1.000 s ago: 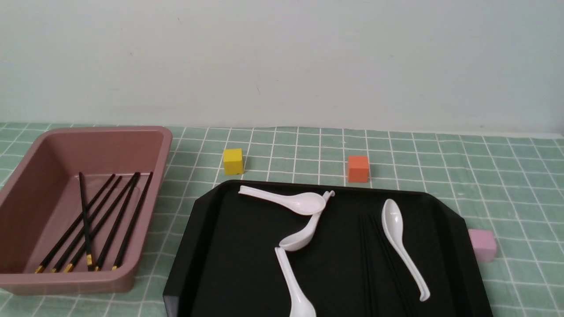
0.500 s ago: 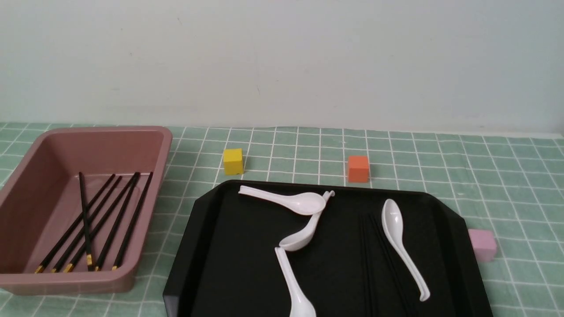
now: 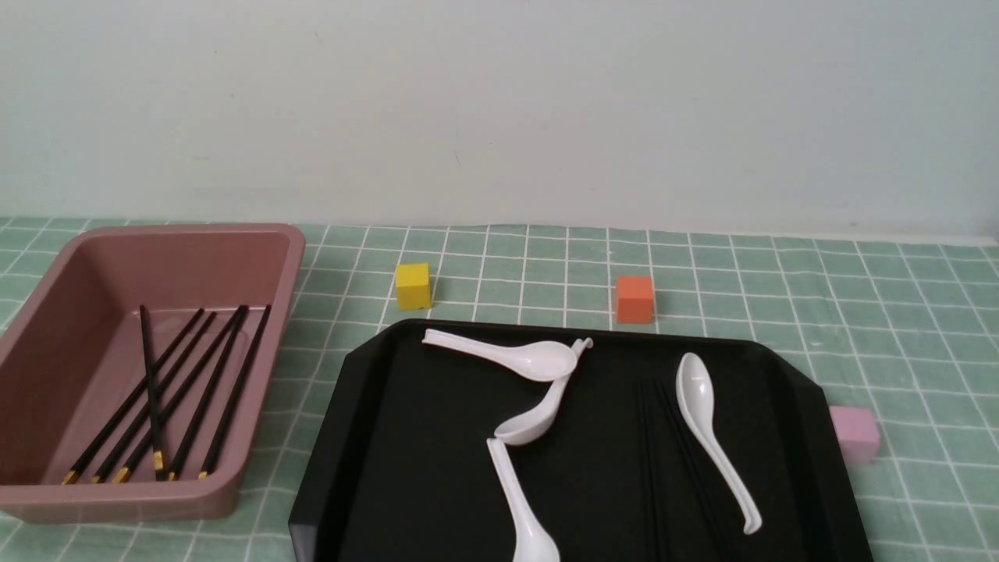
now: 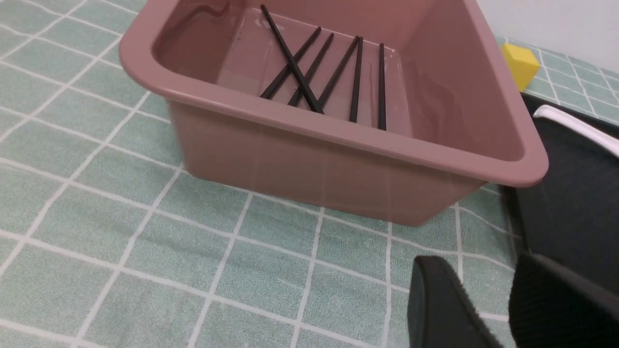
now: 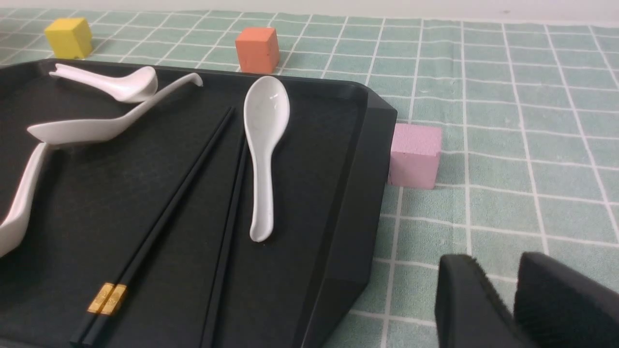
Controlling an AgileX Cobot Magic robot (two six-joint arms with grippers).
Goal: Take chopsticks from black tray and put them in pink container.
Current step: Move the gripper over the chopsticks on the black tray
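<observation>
The black tray (image 3: 421,476) fills the near middle of the table. On its right half lie three black chopsticks (image 5: 169,208), two side by side with gold bands and one apart, faint in the front view as chopsticks (image 3: 645,453). The pink container (image 3: 290,257) stands at the left with several chopsticks (image 3: 168,390) on its floor, also visible in the left wrist view as chopsticks (image 4: 333,72). Neither gripper shows in the front view. My left gripper (image 4: 483,263) hovers over the cloth near the container's corner, slightly open and empty. My right gripper (image 5: 498,263) sits right of the tray, slightly open and empty.
Several white soup spoons lie on the tray, one spoon (image 3: 714,437) right beside the chopsticks. A yellow cube (image 3: 412,286) and an orange cube (image 3: 634,299) stand behind the tray. A pale pink cube (image 3: 855,434) touches its right edge. Green checked cloth covers the table.
</observation>
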